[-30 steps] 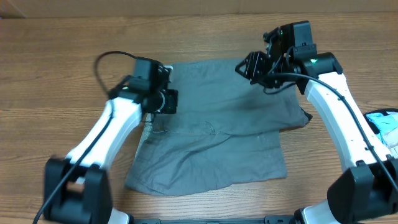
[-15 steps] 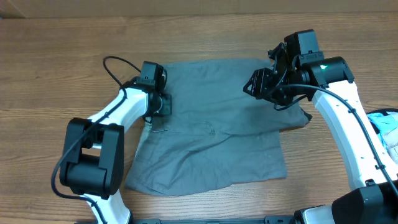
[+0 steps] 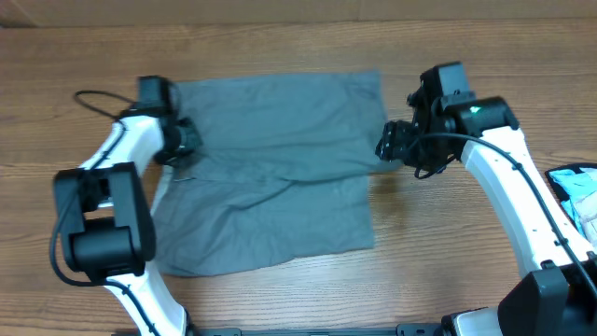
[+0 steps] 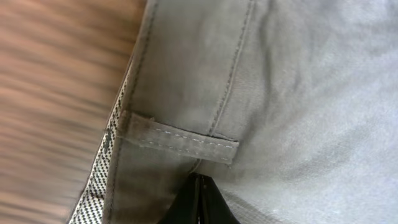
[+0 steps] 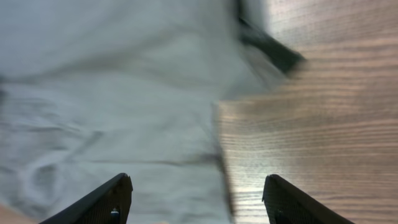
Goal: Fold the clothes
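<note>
Grey shorts (image 3: 270,159) lying spread out on the wood table (image 3: 280,28), b/w my two arms, w/ a long crease running across the middle. My left gripper (image 3: 184,140) is at their left edge, fingertips pinched together on the fabric right by a belt loop (image 4: 180,140). The wrist cam there shows the waistband seam and a bit of checked lining (image 4: 93,199) next to bare wood. My right gripper (image 3: 390,147) sits just off the shorts' right edge, fingers (image 5: 109,199) wide apart, not gripping anything, over the spot where cloth meets table. Blue-ish thing (image 3: 574,191) at far right, can't tell what it is tbh.
</note>
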